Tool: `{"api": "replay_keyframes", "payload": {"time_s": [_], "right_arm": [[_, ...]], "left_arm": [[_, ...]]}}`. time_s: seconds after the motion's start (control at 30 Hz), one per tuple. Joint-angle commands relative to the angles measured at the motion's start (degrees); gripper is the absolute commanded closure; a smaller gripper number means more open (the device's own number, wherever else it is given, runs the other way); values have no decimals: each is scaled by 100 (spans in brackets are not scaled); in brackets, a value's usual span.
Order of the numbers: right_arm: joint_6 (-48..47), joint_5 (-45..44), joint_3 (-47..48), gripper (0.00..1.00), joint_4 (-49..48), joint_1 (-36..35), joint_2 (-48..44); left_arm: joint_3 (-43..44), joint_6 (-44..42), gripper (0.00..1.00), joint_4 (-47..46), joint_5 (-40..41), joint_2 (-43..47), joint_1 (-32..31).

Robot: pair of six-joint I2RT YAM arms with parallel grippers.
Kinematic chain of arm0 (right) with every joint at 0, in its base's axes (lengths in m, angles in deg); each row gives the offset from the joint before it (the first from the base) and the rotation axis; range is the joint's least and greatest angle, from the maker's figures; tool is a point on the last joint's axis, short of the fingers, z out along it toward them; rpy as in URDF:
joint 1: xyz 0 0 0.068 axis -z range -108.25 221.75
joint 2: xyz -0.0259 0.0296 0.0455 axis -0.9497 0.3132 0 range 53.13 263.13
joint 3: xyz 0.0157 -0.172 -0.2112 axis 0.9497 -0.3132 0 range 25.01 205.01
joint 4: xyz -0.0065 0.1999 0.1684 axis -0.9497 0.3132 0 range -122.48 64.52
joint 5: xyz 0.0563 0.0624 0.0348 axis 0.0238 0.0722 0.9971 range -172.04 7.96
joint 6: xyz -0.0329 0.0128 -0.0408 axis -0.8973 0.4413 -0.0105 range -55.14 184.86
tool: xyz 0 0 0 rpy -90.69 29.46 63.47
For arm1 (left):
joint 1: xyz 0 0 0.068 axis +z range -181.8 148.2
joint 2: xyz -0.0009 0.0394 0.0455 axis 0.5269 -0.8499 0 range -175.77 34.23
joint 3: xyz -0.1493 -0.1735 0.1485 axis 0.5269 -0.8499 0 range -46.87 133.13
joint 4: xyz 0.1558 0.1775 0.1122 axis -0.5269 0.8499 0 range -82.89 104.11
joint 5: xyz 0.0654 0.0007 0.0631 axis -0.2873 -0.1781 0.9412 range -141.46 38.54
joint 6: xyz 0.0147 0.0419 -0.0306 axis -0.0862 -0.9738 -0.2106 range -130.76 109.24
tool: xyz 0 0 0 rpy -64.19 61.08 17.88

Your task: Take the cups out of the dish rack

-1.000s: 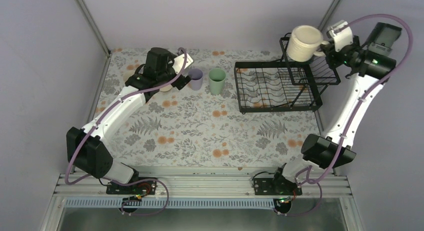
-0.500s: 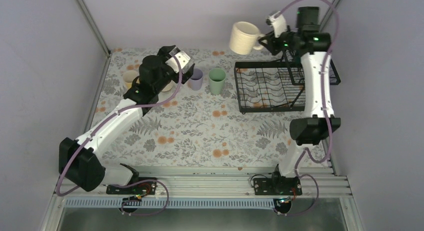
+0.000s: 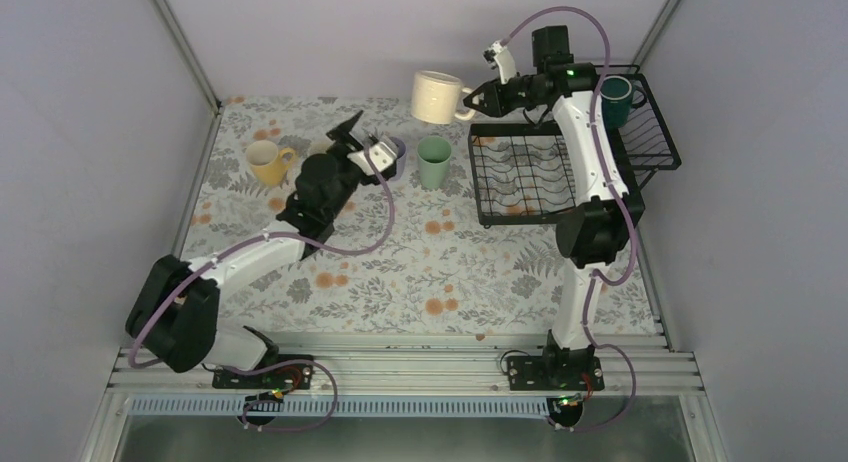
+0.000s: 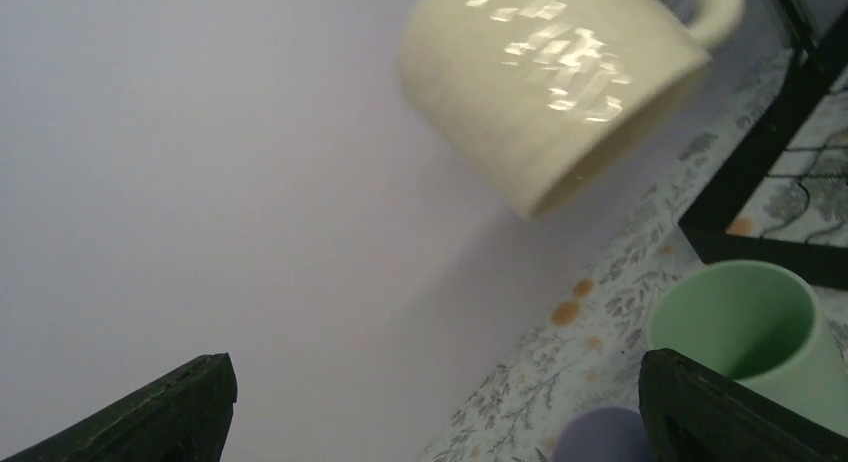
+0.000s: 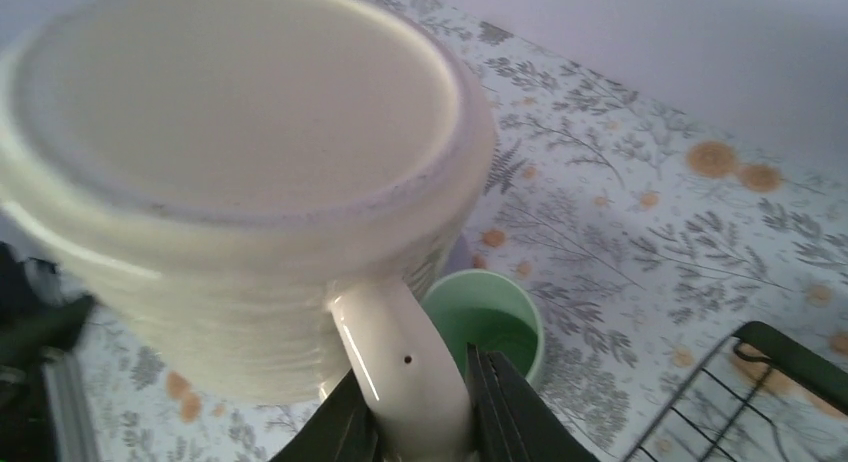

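Observation:
My right gripper (image 3: pixel 478 100) is shut on the handle of the cream mug (image 3: pixel 437 95) and holds it tilted in the air, left of the dish rack (image 3: pixel 540 214) and above the mint tumbler (image 3: pixel 433 162). In the right wrist view the fingers clamp the handle (image 5: pixel 405 372), with the mint tumbler (image 5: pixel 490 322) below. My left gripper (image 3: pixel 365 142) is open and empty, just left of the lavender tumbler (image 3: pixel 395 157). The left wrist view shows the cream mug (image 4: pixel 545 77) overhead, the mint tumbler (image 4: pixel 745 327) and the lavender tumbler (image 4: pixel 600 437). A dark green mug (image 3: pixel 615 97) sits in the raised basket. A yellow mug (image 3: pixel 266 162) stands on the table at the far left.
The rack's plate tray (image 3: pixel 490 182) holds no cups. The rack's black frame (image 4: pixel 770 152) stands right of the tumblers. Grey walls close in the table at the back and both sides.
My right arm has swung left, carrying the cream mug from over the basket to left of the rack. My left gripper has turned but hardly moved; the yellow mug stands alone.

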Motion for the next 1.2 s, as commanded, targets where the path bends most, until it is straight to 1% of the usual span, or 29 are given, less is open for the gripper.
{"api": "replay_keyframes", "payload": {"time_s": [0.0,0.07,0.13,0.3,0.37,0.47,0.5,0.6,0.8,0.9,0.97,1.1,1.17], "right_arm": [[372,1338,243,97,-366,36,-127],[427,1496,177,97,-371,32,-89],[474,1567,82,97,-381,36,-60],[633,1789,22,97,-407,31,50],[650,1815,5,97,-426,36,27],[762,1855,-168,97,-628,33,-57],[798,1864,-192,97,-691,37,-67],[869,2006,-123,97,-697,33,-21],[974,2276,-302,97,-793,31,-265],[1063,2157,-417,97,-926,31,-428],[1103,2014,-416,97,-957,30,-479],[1143,2145,-491,97,-951,35,-507],[1141,2089,-471,97,-971,34,-524]], "left_arm": [[-294,-954,1,-1717,329,-366,-212],[-199,-985,1,-1991,497,-610,-224],[-115,-1011,1,-2145,502,-766,-251],[-88,-1040,1,-2543,641,-951,-421],[-53,-1110,2,-2746,825,-1056,-496],[-32,-1082,3,-2814,848,-1137,-547],[16,-1015,3,-2704,839,-1145,-566],[137,-805,3,-2637,930,-1187,-593],[315,-928,5,-2897,1143,-1481,-629],[262,-806,9,-2840,1034,-1444,-664],[168,-783,9,-2836,993,-1366,-725],[87,-913,9,-2989,1049,-1403,-778],[114,-894,9,-2904,1042,-1430,-778]]}}
